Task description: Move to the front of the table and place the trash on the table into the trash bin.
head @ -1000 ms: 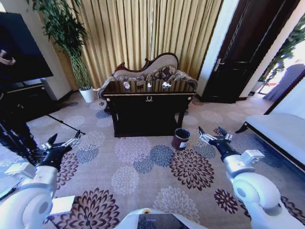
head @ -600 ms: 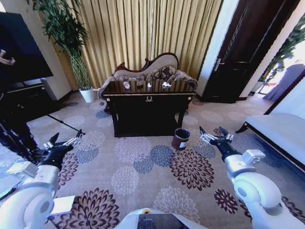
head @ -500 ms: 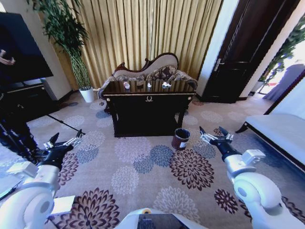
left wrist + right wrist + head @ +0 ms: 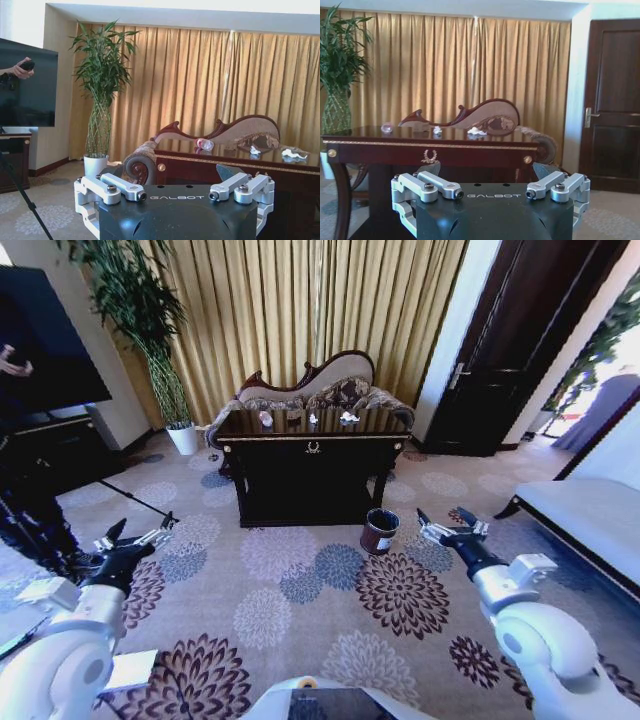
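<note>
Head view: glossy curved-leg table (image 4: 312, 462)

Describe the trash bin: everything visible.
The trash bin is a small round tub, dark brown outside, black inside, with a white label low on its side. It stands upright on the patterned carpet, just off the table's front right leg. Its contents cannot be made out.

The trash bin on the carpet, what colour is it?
The trash bin is dark brown with a white label, seen best in the head view.

Dark glossy table (image 4: 312, 462), gold trim; brown bin (image 4: 379, 532).
</note>
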Robot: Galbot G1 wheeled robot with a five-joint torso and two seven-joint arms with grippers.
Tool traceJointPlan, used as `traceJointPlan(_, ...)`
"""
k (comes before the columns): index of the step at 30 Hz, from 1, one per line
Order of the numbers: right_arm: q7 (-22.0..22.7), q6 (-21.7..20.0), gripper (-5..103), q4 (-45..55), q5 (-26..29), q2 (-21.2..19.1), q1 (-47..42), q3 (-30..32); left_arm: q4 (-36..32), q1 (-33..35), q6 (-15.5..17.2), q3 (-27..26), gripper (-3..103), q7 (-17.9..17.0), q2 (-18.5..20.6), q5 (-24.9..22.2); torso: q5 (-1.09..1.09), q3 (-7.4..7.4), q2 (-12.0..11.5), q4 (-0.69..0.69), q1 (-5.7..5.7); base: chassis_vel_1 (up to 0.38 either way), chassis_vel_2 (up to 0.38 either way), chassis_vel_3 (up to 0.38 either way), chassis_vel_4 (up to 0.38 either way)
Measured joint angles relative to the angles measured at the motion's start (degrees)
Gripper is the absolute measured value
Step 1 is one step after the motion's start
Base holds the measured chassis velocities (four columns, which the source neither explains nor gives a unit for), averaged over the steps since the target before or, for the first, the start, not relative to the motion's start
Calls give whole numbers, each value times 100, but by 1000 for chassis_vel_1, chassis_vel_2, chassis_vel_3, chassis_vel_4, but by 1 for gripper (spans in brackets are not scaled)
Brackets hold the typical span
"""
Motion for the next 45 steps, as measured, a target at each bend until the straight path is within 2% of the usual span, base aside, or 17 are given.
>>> traceJointPlan(7, -1, 189, 100, -118, -150, 34, -5, 67, 9, -1, -39, -13, 100, 29, -4, 1, 1, 0, 0, 0, 0, 0, 0, 0, 0)
traceJointPlan(16, -2, 98, 100, -59, 127, 16, 105, 42, -5, 17, -66, -40, 100, 34, -9, 5, 0, 0, 0, 0, 0, 0, 0, 0, 0)
traceJointPlan(24, -2, 98, 100, -87, 134, 4, 137, 15, -14, 30, -91, -81, 100, 39, 8, 4, 0, 0, 0, 0, 0, -4, 4, 7, -8)
traceJointPlan(45, -2, 104, 100, -82, 177, -41, 174, 41, -118, 76, -133, -118, 100, 50, 12, 6, 4, 1, -2, -1, 2, -156, 137, 152, -135)
